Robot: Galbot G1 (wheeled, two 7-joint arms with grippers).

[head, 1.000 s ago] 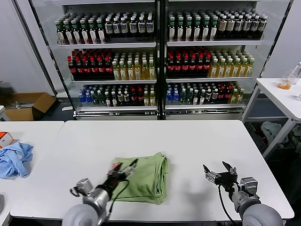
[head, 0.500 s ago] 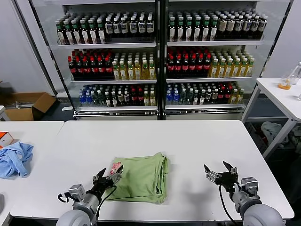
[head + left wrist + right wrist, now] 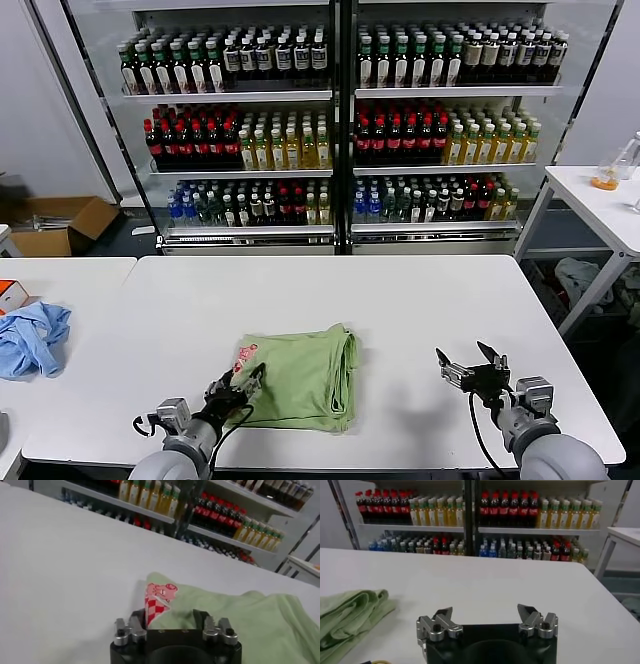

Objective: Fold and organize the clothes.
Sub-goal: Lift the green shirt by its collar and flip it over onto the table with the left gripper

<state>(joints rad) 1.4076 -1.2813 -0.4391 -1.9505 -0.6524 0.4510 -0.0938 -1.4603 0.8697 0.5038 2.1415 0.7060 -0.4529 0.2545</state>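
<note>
At the counter's (image 3: 400, 290) near edge, our left tool (image 3: 237, 384) touches the folded shirt (image 3: 305, 375).
Its jaws are mostly open, though we cannot tell whether they are moving; our right tool (image 3: 472, 368) gapes empty over bare counter.

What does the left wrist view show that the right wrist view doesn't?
Only the left wrist view shows the left claw at the shirt's red-and-white print. Only the right wrist view shows the open right claw over bare table, clear of the cloth. Both show the folded green polo shirt and the drinks shelves.
</note>
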